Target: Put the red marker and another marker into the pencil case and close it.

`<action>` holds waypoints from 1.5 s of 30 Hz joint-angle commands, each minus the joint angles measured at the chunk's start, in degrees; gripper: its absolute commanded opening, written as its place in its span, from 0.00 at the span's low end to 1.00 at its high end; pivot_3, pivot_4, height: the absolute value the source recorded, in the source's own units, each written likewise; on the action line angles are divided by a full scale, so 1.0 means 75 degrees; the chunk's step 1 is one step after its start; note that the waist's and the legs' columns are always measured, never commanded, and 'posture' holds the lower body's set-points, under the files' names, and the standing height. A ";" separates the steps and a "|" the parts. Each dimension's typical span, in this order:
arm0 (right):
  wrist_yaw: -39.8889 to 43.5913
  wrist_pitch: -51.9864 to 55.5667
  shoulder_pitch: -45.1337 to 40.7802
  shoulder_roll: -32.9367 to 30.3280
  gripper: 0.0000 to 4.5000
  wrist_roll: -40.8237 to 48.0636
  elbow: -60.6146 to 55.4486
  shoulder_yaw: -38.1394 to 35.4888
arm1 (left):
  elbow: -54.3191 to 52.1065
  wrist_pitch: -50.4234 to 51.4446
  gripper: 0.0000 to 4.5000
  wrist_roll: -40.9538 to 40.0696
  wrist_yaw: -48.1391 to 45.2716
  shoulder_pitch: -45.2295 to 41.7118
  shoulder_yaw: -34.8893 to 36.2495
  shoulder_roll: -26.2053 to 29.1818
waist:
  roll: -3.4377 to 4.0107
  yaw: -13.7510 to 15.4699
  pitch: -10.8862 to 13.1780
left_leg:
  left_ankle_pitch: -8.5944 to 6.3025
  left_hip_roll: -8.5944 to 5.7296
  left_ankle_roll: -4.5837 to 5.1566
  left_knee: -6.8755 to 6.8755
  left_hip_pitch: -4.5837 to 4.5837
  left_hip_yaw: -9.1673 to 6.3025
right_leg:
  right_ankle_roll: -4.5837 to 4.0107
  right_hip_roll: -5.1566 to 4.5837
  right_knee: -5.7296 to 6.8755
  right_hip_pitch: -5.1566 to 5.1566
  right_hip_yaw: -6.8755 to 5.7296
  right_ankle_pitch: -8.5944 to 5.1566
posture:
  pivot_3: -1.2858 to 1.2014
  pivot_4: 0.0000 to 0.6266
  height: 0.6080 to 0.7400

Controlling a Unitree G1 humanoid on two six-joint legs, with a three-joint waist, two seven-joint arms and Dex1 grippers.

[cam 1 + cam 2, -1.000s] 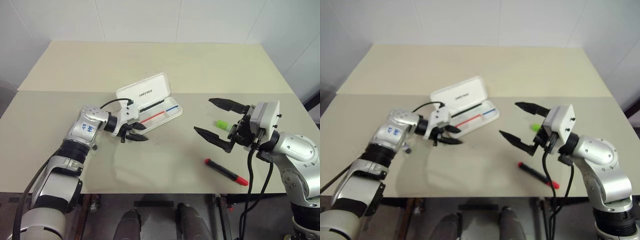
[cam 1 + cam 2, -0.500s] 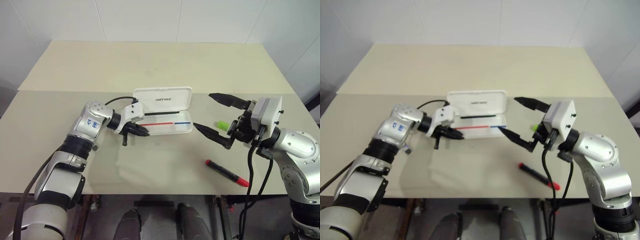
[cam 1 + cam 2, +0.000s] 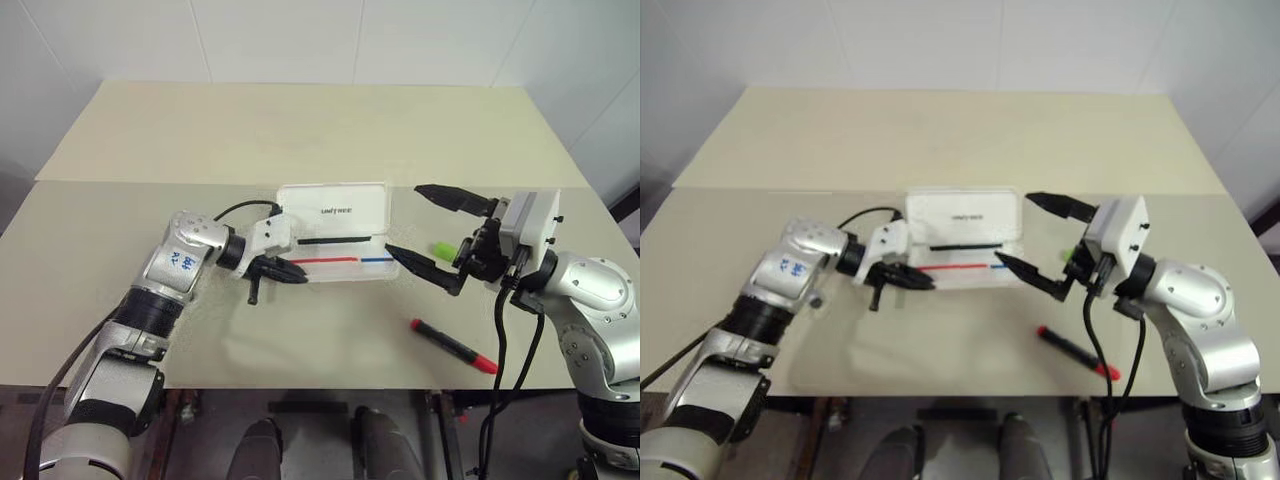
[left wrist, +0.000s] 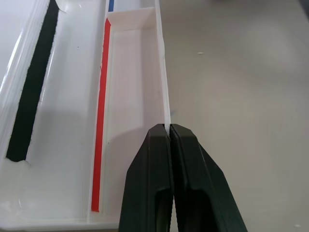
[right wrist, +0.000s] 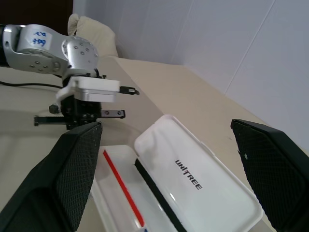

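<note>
The left hand [image 3: 283, 270] was shut on the open case [image 3: 335, 225]'s near wall, so it should hold firm while the wide-open right hand [image 3: 428, 232] takes the green marker [image 3: 443, 249] behind it.

Readable text, as I see it from the console:
1. "UNITREE", small dark capitals, on the inner face of the pencil case [image 5: 198, 181] lid.
2. Blue handwritten marks on a white sticker on the left forearm [image 3: 182, 259]; I cannot make them out.
</note>
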 commanded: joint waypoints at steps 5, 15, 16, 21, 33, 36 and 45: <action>0.0038 -0.0007 -0.0014 -0.0114 1.00 0.0131 -0.0133 -0.0183 | -0.1193 -0.0012 0.01 -0.0336 -0.0227 0.0929 0.0199 0.0719 | 0.0000 0.0010 0.0000 | 0.0000 0.0000 0.0000 0.0005 0.0001 0.0000 | -0.0004 0.0000 0.0004 0.0000 0.0000 -0.0002 | 0.52 0.24 1.00; 0.0025 0.0091 0.0018 -0.0175 1.00 0.0183 -0.0159 -0.0219 | -0.1400 0.0319 0.01 -0.0465 -0.0005 0.1193 0.0221 0.0766 | 0.0000 0.0005 0.0000 | 0.0000 0.0000 0.0000 0.0005 0.0003 0.0000 | -0.0024 -0.0001 0.0004 0.0001 -0.0001 -0.0012 | 0.52 0.24 1.00; 0.0023 0.0106 0.0008 -0.0177 1.00 0.0191 -0.0158 -0.0220 | -0.1422 0.0447 0.01 -0.0514 0.0023 0.1196 0.0238 0.0741 | 0.0000 0.0006 0.0000 | 0.0000 0.0000 0.0000 0.0005 0.0003 0.0000 | -0.0023 0.0000 0.0004 0.0001 0.0000 -0.0012 | 0.52 0.24 1.00; 0.0077 0.0279 0.0031 -0.0162 1.00 0.0351 -0.0143 -0.0181 | -0.1624 0.0837 0.22 -0.0869 0.0035 0.1102 0.0377 0.0616 | 0.0000 0.0009 0.0000 | 0.0000 0.0000 0.0000 0.0006 0.0003 0.0000 | -0.0022 0.0000 0.0005 0.0001 0.0000 -0.0011 | 0.52 0.24 1.00; 0.0211 0.0025 -0.0138 -0.0025 1.00 0.0203 0.0480 -0.0122 | -0.2782 0.1810 0.99 -0.2716 0.0325 0.1188 0.1903 0.0628 | 0.0000 0.0002 0.0001 | 0.0000 0.0000 0.0000 0.0007 0.0003 -0.0002 | -0.0009 -0.0001 0.0007 0.0001 -0.0001 -0.0004 | 0.52 0.24 1.00; 0.0169 0.0132 0.0059 -0.0138 1.00 0.0257 0.0445 -0.0299 | -0.2710 0.1194 0.99 -0.2880 0.0546 0.1354 0.2429 0.0530 | 0.0001 0.0007 0.0000 | 0.0000 0.0000 0.0000 0.0006 0.0003 -0.0002 | -0.0008 -0.0001 0.0007 0.0001 -0.0001 -0.0004 | 0.52 0.24 1.00; 0.0111 0.1069 0.2901 -0.0890 1.00 0.0549 -0.0461 -0.1825 | -0.3155 0.1329 0.99 -0.4196 0.0034 0.2749 0.3973 0.1412 | 0.0000 0.0023 0.0000 | -0.0006 0.0001 0.0005 -0.0005 0.0002 -0.0003 | -0.0012 -0.0001 0.0004 0.0000 -0.0001 -0.0020 | 0.52 0.24 1.00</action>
